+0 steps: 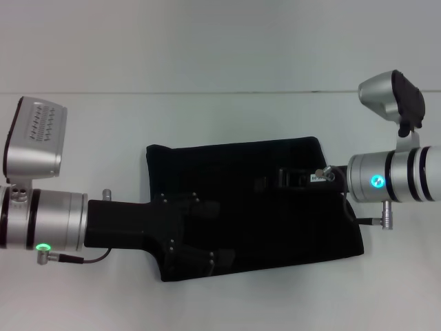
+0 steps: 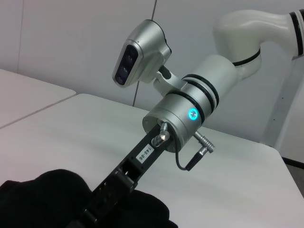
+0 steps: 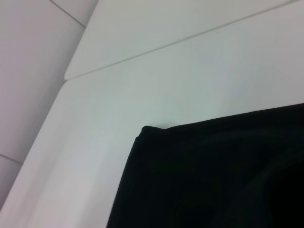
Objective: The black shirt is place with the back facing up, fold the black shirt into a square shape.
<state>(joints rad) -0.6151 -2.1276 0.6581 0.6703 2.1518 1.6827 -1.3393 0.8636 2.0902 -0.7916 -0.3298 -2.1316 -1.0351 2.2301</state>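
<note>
Shirt (image 1: 255, 207) lies under both pincers, the left one not touching.

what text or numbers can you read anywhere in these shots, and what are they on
"140-96", roughly, since the last digits are uncertain: on a small white sticker on the black body of the right pincer, left wrist view.
The same sticker in the head view: too small to read.
The black shirt: no lettering visible on the side that shows.
Right wrist view: no text.

Shirt (image 1: 248, 207) mid-table (image 1: 207, 117) — left gripper (image 1: 207, 234) & right gripper (image 1: 282, 179) over it.
</note>
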